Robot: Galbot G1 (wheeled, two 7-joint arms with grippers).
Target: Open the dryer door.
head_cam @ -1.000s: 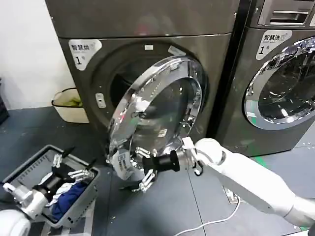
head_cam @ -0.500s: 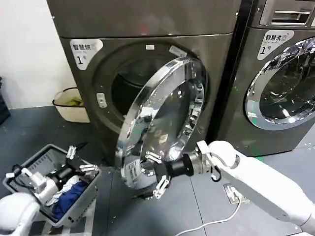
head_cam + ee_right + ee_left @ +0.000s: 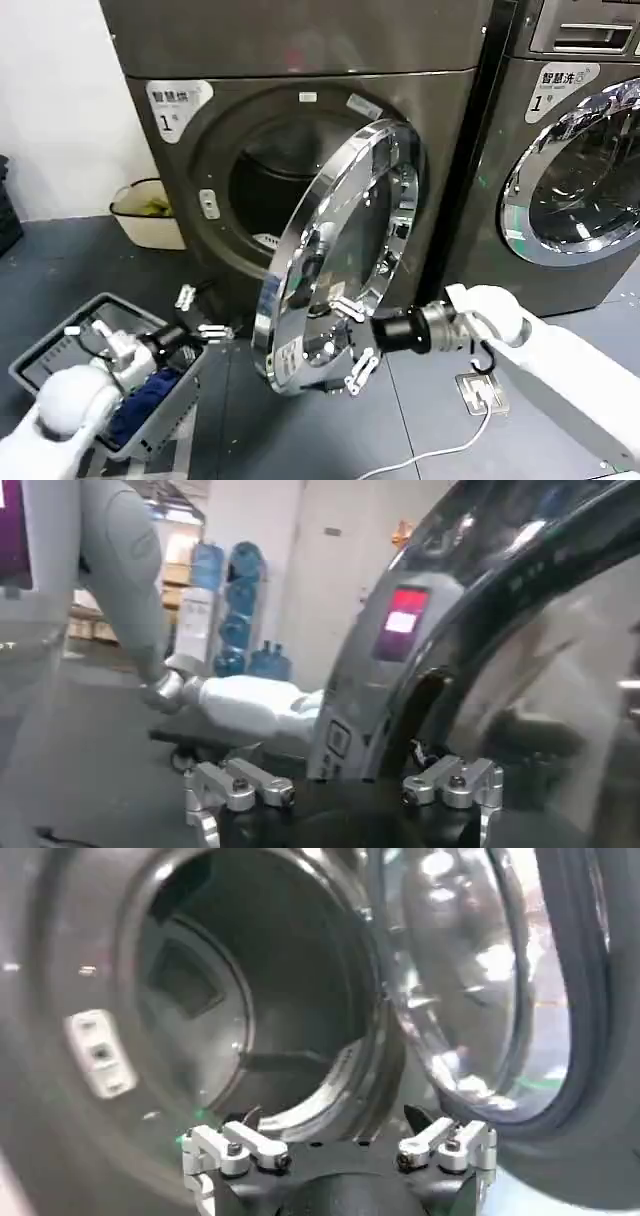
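Reaching in low with my right hand (image 3: 352, 340), fingers spread open against the bottom rim of the dryer door (image 3: 345, 250), which stands swung out. Left hand (image 3: 200, 315) reaches open past the laundry basket's edge toward the dryer.

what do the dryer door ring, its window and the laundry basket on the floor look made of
The round dryer door's ring looks like chrome-plated metal or plastic: mirror-bright, reflecting the room. Its domed window seems clear glass or plastic; you can see through it. The grey rectangular laundry basket looks like matte moulded plastic. The right tool is open at the door's lower edge.
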